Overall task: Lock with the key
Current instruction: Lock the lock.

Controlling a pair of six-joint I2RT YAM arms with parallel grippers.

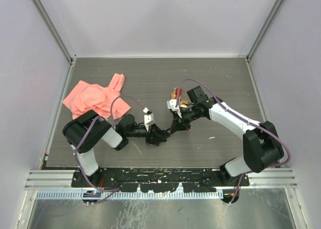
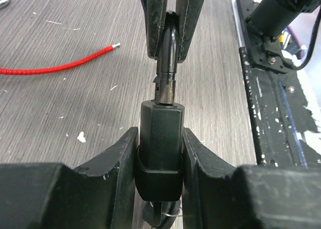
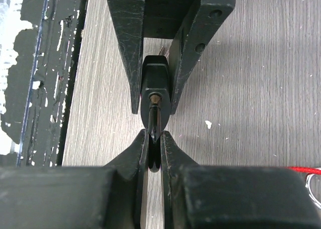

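Left claw [image 2: 159,138] pressed tight on a black hexagonal lock body [image 2: 160,118], held near the middle of the grey wood-grain bench [image 1: 225,78], keyway end pointing at the other arm. Right claw [image 3: 154,138] pinched the flat head of a dark metal key [image 3: 154,113] between both pads, the key in line with the lock and its shaft meeting the lock's end face; depth of insertion could not be told. A red cord [image 2: 60,66] lay on the bench to one side, and a crumpled salmon-pink cloth [image 1: 95,98] lay well apart at the far left.
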